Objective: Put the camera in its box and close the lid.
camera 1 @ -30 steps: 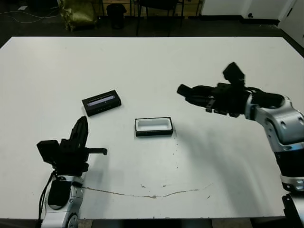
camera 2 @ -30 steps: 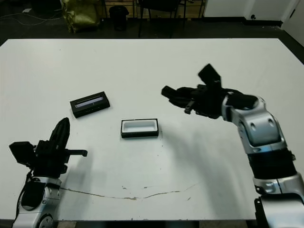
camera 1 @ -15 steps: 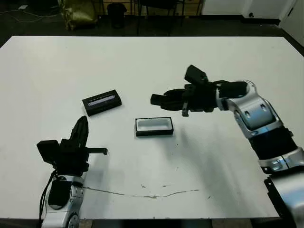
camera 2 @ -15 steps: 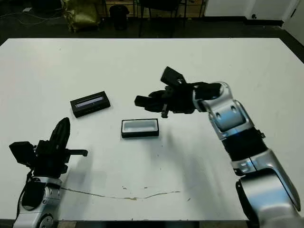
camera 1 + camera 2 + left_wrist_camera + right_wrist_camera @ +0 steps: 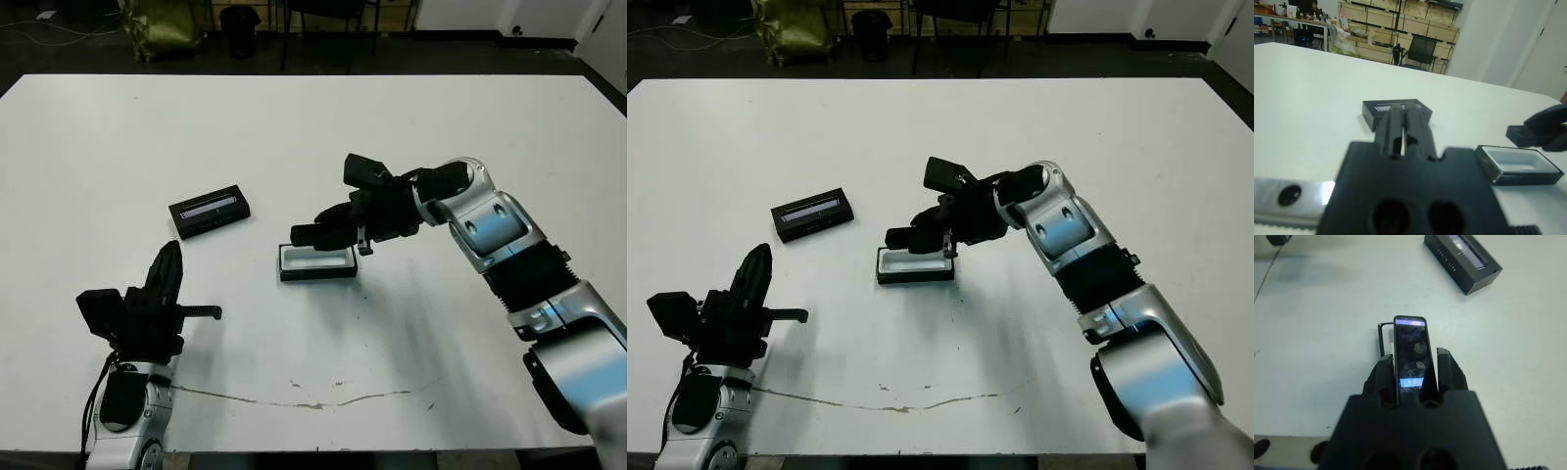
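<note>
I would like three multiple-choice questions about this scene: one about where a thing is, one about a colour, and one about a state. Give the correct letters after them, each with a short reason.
1. Where is the camera?
A. Lying inside the box
B. Held between the right gripper's fingers, over the box
C. On the table beside the left gripper

2. What colour is the lining of the box?
A. White
B. Red
C. Yellow

3. In what state is the lid?
A. Closed on the box
B. Held by the left gripper
C. Lying on the table, apart from the box

Answers:
1. B: the right wrist view shows the black bar clamped in the right gripper, which the head views show over the box.
2. A: the open tray shows a white inside.
3. C: the striped cover rests on the table off to the robot's left of the box, with the left gripper not touching it.
</note>
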Tool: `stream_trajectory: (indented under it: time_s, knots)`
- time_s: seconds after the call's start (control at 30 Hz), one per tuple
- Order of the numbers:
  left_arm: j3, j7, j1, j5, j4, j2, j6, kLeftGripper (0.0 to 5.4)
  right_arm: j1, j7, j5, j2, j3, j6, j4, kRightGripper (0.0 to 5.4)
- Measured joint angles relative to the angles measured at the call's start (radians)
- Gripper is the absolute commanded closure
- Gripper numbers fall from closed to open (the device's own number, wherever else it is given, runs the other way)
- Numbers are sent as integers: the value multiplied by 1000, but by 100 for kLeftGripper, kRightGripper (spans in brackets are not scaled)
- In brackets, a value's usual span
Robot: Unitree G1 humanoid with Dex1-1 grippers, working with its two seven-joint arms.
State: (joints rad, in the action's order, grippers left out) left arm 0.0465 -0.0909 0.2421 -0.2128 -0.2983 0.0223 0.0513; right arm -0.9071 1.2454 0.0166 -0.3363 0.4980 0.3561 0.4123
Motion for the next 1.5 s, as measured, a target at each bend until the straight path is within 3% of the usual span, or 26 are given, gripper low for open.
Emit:
stream_trajectory:
  time_s: [0.67,1.5]
  knots:
    - [1,-24,-1,-2,24,4,36,540,-48,93,-77,64,25,-89,125,466]
    - [3,-26,0,-1,25,14,36,540,-69,55,-150,102,11,-144,159,467]
